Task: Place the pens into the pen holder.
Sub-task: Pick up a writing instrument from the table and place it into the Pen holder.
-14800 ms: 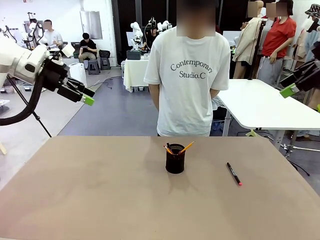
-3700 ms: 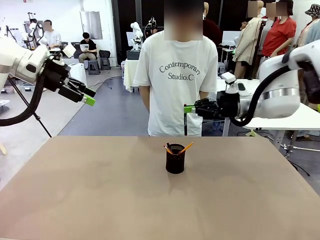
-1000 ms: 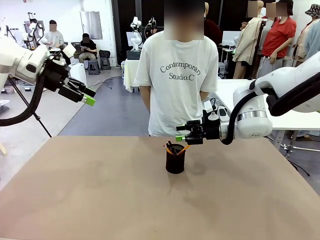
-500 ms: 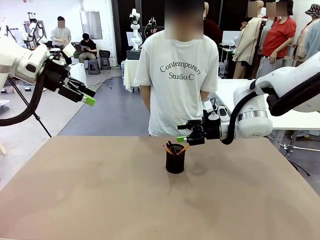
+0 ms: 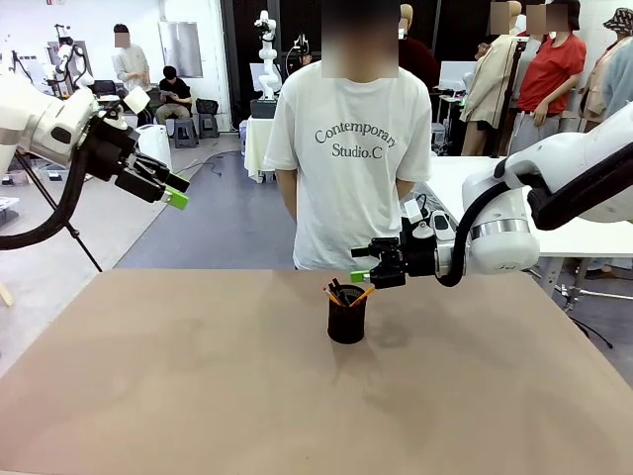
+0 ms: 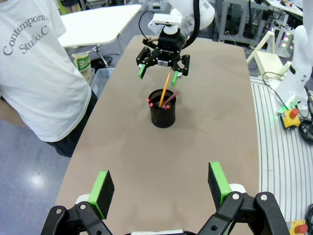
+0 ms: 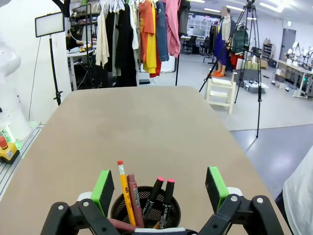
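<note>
Right gripper (image 7: 159, 188) spread wide, pens (image 7: 142, 196) upright in pen holder (image 7: 145, 211), brown table (image 7: 146, 122)

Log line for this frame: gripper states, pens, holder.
left gripper: open, raised, empty | right gripper: open, above holder | pens: in holder | table: no loose pens seen

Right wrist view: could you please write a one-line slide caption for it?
Open right gripper above the black mesh pen holder holding the pens on a tan table.
</note>
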`<state>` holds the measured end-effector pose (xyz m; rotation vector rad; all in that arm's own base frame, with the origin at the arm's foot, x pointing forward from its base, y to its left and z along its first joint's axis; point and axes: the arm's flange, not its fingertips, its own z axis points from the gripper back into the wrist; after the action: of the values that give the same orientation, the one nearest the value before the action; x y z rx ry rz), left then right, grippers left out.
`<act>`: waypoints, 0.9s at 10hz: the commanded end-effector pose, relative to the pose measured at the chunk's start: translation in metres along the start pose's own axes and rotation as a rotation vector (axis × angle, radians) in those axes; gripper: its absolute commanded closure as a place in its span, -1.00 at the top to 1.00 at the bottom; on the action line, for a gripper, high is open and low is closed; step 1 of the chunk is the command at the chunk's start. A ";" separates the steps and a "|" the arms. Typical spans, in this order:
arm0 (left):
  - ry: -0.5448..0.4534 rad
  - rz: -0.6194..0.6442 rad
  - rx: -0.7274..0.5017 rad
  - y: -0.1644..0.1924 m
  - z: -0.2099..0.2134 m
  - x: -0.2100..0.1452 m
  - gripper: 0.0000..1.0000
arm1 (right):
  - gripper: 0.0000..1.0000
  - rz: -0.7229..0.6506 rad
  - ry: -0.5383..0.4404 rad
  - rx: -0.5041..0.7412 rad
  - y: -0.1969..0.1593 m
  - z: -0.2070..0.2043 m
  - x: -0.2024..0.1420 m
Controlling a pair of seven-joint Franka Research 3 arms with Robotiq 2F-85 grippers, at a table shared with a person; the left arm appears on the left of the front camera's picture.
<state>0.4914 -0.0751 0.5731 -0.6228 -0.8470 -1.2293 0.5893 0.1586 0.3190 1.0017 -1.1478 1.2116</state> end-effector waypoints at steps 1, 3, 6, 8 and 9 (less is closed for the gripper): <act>0.003 0.002 0.003 0.000 0.002 -0.001 1.00 | 1.00 0.000 0.000 0.000 0.000 0.000 0.000; 0.003 0.002 0.003 0.000 0.002 -0.001 1.00 | 1.00 -0.025 0.065 0.039 0.006 0.017 0.017; 0.003 0.002 0.003 0.000 0.002 -0.001 1.00 | 1.00 -0.047 0.190 0.028 0.019 0.060 0.060; 0.003 0.002 0.003 0.000 0.002 -0.001 1.00 | 1.00 -0.031 0.241 0.026 0.019 0.093 0.085; 0.003 0.002 0.003 0.000 0.002 -0.001 1.00 | 1.00 -0.014 0.272 0.024 0.019 0.112 0.094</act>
<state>0.4915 -0.0750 0.5731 -0.6226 -0.8471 -1.2290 0.5645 0.0748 0.4231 0.8442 -0.9539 1.3006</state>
